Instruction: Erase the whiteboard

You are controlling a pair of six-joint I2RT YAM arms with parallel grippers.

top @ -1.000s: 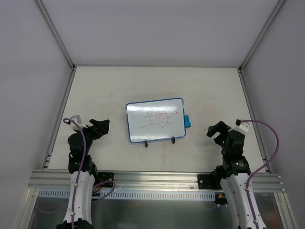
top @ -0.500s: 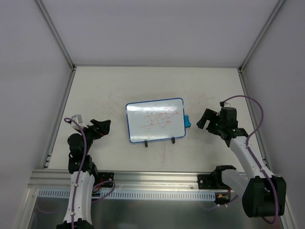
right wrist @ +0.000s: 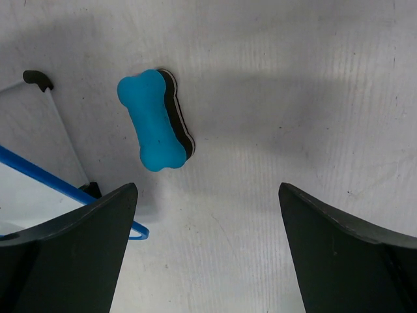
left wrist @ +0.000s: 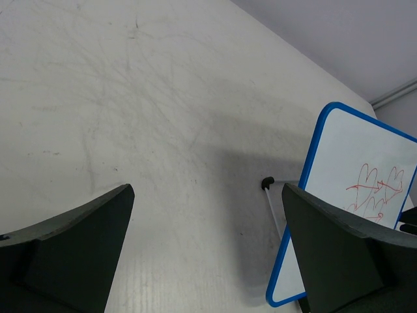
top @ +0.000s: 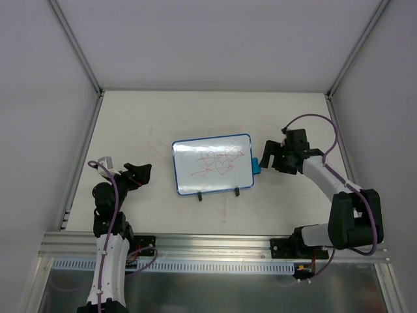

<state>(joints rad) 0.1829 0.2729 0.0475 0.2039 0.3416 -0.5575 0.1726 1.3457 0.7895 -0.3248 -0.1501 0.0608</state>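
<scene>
Whiteboard [top: 212,164], marked with red hearts, stands at frame centre. Bone-shaped blue eraser [right wrist: 155,120] lies off its right edge. Right gripper [top: 269,158] hovers just right of the eraser, released, empty. Left gripper [top: 138,173], lower left, released, empty.

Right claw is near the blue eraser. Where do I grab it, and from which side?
Take the blue eraser across its pinched waist, coming straight down from above with the open right claw. It is bone-shaped, so the narrow middle should keep it from slipping, and it lies free on the table, just clear of the whiteboard.
</scene>
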